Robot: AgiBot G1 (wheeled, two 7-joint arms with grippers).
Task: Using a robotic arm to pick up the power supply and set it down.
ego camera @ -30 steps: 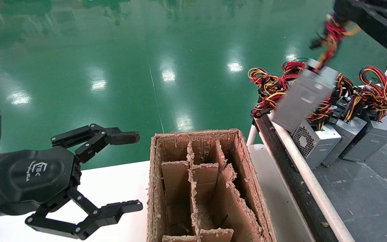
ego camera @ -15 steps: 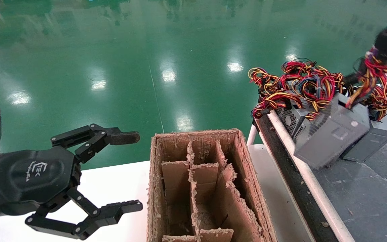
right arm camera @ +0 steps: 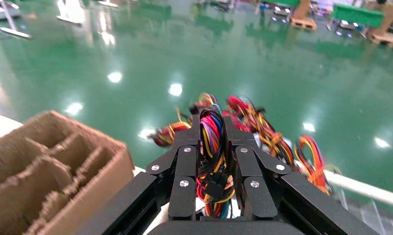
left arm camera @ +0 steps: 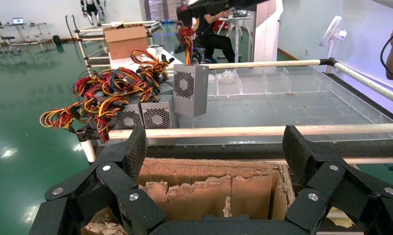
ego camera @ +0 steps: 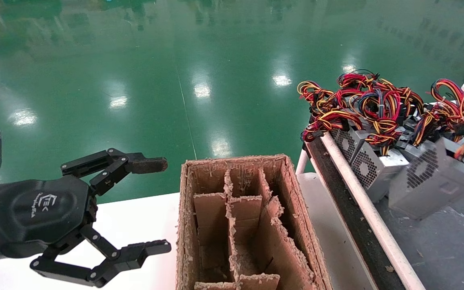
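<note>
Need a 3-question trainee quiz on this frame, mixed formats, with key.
1. True or false: the right claw is shut on the wire bundle of the power supply.
2. The left claw is: A) open, beside the cardboard divider box; B) shut on a divider; C) inside a compartment.
3. Fill in: the held power supply hangs beside the other units, its fan grille facing the ____ box.

Key: 1 true; 2 A; 3 cardboard divider.
</note>
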